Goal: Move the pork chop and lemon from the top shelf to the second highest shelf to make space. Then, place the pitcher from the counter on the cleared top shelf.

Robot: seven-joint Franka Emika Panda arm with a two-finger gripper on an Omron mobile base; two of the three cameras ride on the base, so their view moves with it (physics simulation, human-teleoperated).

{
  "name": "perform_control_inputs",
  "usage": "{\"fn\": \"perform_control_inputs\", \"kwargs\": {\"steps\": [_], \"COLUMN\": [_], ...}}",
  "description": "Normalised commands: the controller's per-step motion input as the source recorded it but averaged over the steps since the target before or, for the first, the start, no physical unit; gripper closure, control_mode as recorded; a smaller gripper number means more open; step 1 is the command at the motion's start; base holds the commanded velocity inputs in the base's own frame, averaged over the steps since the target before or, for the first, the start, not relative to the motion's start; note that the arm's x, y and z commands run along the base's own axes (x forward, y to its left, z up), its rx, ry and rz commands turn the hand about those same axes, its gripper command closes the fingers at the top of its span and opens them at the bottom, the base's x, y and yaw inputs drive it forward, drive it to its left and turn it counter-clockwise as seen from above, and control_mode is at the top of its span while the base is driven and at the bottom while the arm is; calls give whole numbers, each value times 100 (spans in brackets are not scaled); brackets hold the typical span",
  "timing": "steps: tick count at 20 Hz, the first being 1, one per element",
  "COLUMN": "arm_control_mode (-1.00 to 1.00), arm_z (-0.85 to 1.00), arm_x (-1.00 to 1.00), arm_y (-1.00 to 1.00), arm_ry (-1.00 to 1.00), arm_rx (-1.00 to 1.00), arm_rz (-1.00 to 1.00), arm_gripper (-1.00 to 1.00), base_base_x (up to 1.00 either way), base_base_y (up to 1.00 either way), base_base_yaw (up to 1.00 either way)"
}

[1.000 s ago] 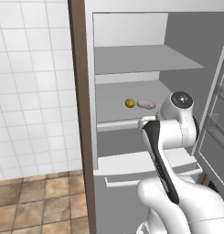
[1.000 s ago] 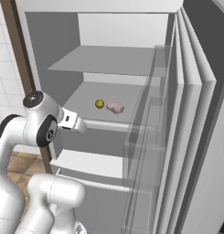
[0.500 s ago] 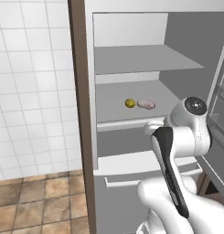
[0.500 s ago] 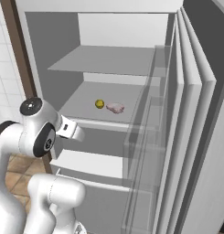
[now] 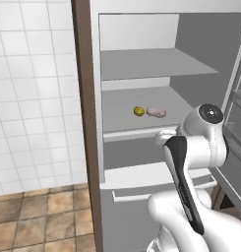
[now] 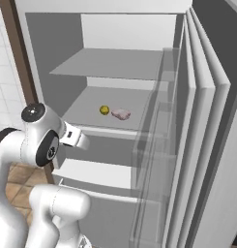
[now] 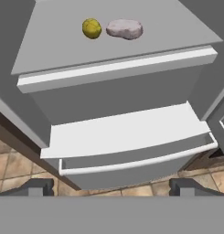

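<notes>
The yellow lemon (image 5: 138, 111) (image 6: 104, 110) (image 7: 91, 28) and the pale pink pork chop (image 5: 156, 112) (image 6: 121, 114) (image 7: 125, 29) lie side by side, chop to the right, on the second highest shelf (image 5: 117, 106) (image 6: 86, 104) (image 7: 118, 66). Above them the top shelf (image 5: 151, 64) (image 6: 110, 63) is bare. My gripper (image 7: 111, 186) (image 6: 80, 140) hangs open and holds nothing. It is outside the fridge, in front of the second shelf's rim and slightly below it. The pitcher is out of view.
The fridge door (image 6: 202, 145) stands open on the right, its clear bins (image 6: 154, 145) close to the shelf ends. A lower white shelf and drawer (image 7: 127, 132) sit under the second shelf. A brown side panel (image 5: 85, 123) and tiled wall (image 5: 33, 98) bound the left.
My arm has drawn back from the shelves and dropped lower, with the gripper still open. The lemon and pork chop have stayed where they were.
</notes>
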Motion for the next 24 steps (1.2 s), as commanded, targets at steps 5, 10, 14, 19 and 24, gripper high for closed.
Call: {"fn": "perform_control_inputs", "kwargs": {"steps": [5,10,14,19,24], "arm_control_mode": [100,100,100,100,100], "arm_z": [0,0,0,0,0], "arm_x": [0,0,0,0,0], "arm_y": [0,0,0,0,0], "arm_ry": [0,0,0,0,0], "arm_rx": [0,0,0,0,0], "arm_rz": [0,0,0,0,0], "arm_gripper": [-100,-100,-100,-100,-100], "base_base_x": [-10,-72,-100,-96,-86], "base_base_y": [47,47,10,-1,0], "base_base_yaw": [-29,-27,-34,-51,-59]}}
